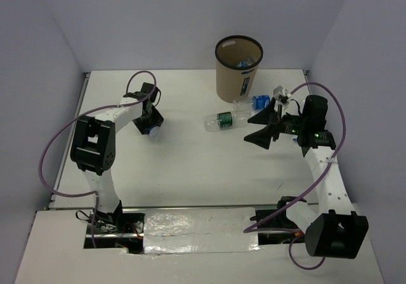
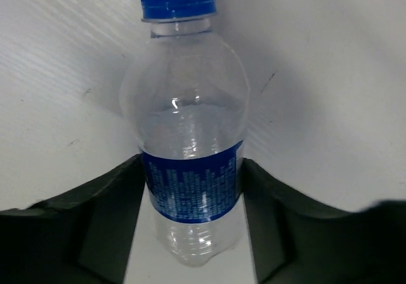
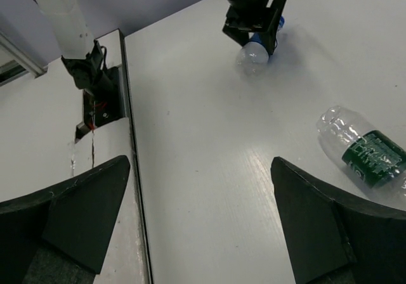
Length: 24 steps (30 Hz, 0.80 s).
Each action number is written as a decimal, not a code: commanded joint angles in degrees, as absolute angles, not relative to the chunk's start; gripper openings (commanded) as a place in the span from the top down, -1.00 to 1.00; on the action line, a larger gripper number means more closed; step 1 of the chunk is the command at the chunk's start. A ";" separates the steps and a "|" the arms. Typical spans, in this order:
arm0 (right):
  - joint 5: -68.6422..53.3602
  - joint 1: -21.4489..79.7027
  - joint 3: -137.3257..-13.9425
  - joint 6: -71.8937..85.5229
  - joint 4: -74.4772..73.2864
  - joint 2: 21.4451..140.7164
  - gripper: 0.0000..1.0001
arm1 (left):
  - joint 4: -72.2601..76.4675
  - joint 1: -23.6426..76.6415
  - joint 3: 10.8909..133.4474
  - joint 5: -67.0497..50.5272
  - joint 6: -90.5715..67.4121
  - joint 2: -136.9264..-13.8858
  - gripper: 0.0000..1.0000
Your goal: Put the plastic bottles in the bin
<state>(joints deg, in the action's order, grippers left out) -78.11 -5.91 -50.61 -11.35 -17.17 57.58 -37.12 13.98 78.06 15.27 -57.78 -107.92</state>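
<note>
At left — left gripper (image 2: pixel 191 170) tight around blue-label bottle (image 2: pixel 189 100); right gripper (image 3: pixel 200 163) spread wide.

Clear bottle (image 2: pixel 190 170): blue cap, blue label. Longer bottle (image 1: pixel 223 120): dark green label. Bin (image 1: pixel 233 84): tan, dark rim.

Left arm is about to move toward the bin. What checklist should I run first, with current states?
1. Left gripper closed on the blue-label bottle, fingers against both sides of the label: ok.
2. Bottle lifted clear of the table: cannot tell.
3. Bin upright, mouth open: ok.
4. Green-label bottle lies on the table roughly between the left gripper and the bin; clearance over it: cannot tell.
5. Right gripper open, empty, apart from the left arm: ok.
</note>
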 commanded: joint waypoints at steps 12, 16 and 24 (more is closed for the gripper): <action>-88.95 -16.34 -61.41 -49.77 -56.22 59.84 -0.99 | -19.55 16.43 78.91 -16.65 -41.77 -99.07 1.00; -87.28 -20.30 -64.51 -57.55 -64.86 62.13 -0.99 | -16.88 20.73 89.53 -19.86 -36.75 -100.18 1.00; -85.87 -21.71 -68.56 -75.85 -82.79 69.34 -0.99 | -3.37 27.07 115.92 -20.39 -28.04 -112.31 1.00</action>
<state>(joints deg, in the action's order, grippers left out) -84.71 -21.17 -65.89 -66.19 -70.59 67.94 -12.91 26.87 111.79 -17.87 -32.80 -108.20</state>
